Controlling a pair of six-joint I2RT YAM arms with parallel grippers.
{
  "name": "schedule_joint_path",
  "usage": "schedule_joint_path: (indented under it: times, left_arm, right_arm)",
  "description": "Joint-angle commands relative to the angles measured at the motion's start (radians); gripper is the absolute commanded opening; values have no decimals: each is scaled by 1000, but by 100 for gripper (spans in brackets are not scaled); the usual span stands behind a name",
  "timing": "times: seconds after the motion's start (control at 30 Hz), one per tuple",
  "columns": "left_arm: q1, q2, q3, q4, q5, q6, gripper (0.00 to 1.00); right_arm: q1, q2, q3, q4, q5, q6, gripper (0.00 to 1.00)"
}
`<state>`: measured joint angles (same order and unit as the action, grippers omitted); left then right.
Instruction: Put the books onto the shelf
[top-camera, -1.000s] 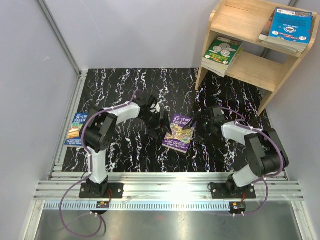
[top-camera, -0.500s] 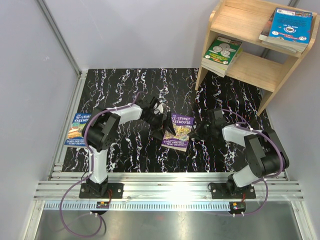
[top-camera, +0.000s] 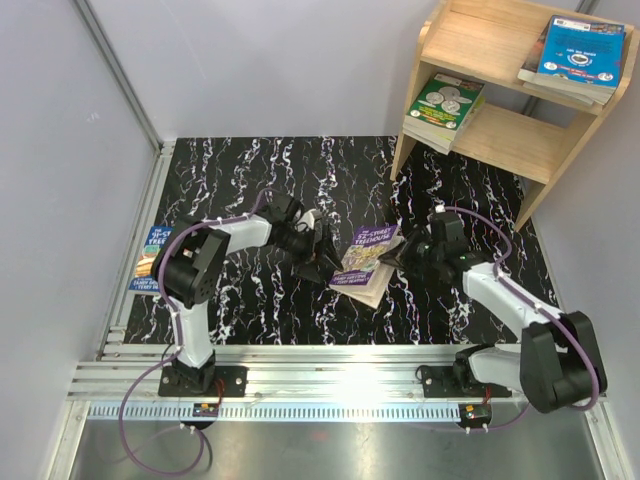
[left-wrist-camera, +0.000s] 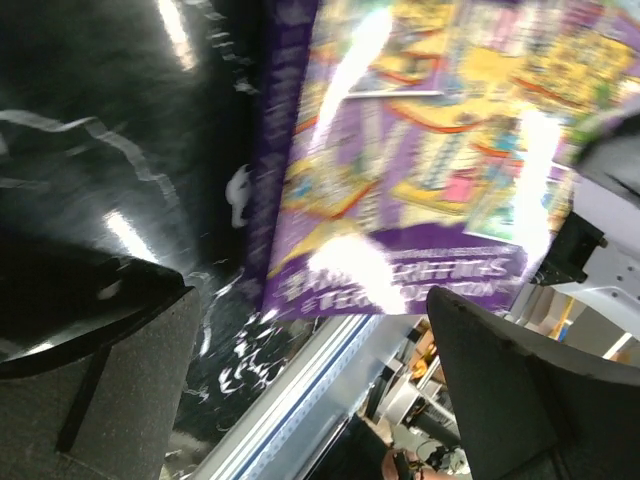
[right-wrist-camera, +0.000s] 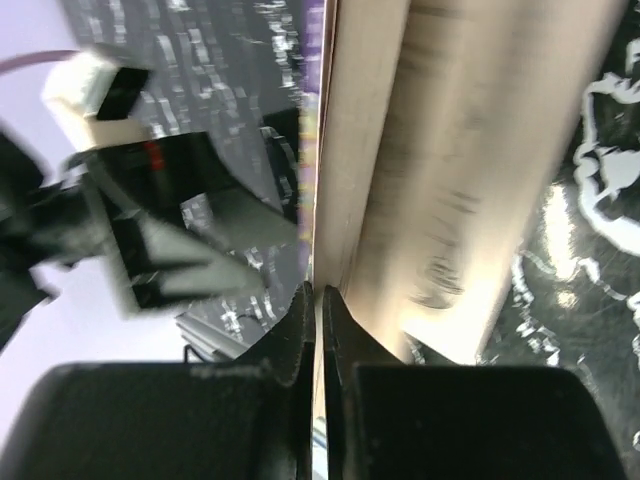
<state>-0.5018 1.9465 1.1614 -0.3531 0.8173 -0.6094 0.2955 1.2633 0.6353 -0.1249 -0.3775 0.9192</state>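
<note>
Running near-to-far, the purple book (top-camera: 365, 262) angles its title end rightward.

A glossy black table (top-camera: 250, 170), veined in white, is seen throwing back the lamps. The purple book (top-camera: 365, 255) is shown with a smooth, shiny cover and matt, pale paper edges. The shelf (top-camera: 500, 140) is made of light, matt wood, and the rail (top-camera: 340, 378) of ribbed, silvery metal.
</note>
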Motion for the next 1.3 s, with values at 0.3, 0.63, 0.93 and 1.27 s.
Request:
schedule_joint_path:
  times: [0.3, 0.63, 0.93, 1.27]
  left_arm:
    - [63, -9, -183, 518, 200, -274, 99]
    - [6, 19, -76, 270, 129, -134, 99]
    - [-10, 55, 18, 146, 51, -75, 99]
    - [-27, 103, 35, 164, 117, -99, 99]
  right_arm:
    - [7, -188, 44, 22, -119, 99, 0]
    - [7, -187, 156, -232, -28, -6, 62]
    - [5, 34, 90, -394, 173, -126, 100]
    - [5, 298, 93, -187, 115, -109, 100]
